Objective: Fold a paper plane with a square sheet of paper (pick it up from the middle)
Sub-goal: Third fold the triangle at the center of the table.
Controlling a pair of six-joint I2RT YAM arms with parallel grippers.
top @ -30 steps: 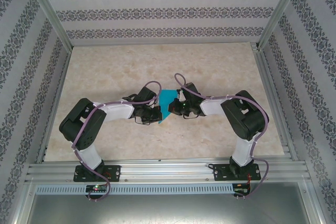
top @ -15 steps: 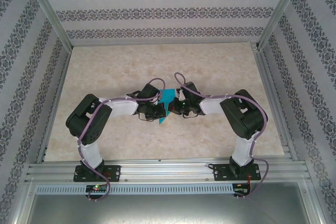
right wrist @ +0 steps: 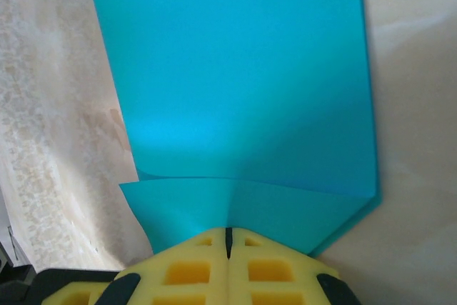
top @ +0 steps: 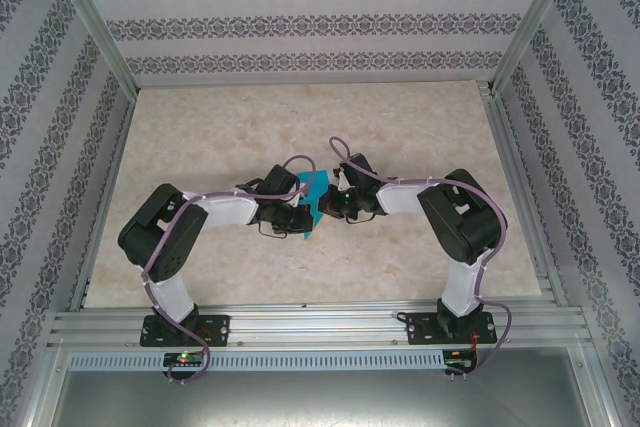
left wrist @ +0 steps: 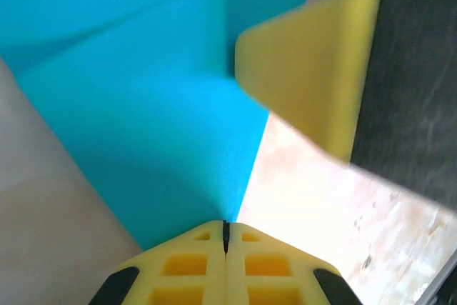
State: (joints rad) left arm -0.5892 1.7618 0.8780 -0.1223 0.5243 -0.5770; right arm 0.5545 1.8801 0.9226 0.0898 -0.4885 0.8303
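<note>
A pale beige, marble-patterned worktop (top: 200, 127) lies inside an enclosure whose back wall (top: 300, 22) and side walls (top: 40, 127) carry white paper with horizontal bands of dark grey floral ornament. Slanting aluminium posts (top: 95, 22) stand at the far corners, and a ribbed aluminium rail (top: 320, 325) runs along the near edge above a plain grey panel (top: 320, 397). The light is soft and even, with faint shadows.

You're looking at a plain teal-blue sheet of paper (right wrist: 228, 91), yellow fingers (right wrist: 187, 271) on the right gripper (right wrist: 228, 235), a cream marbled table (top: 200, 137) and grey floral-striped walls (top: 300, 27).
</note>
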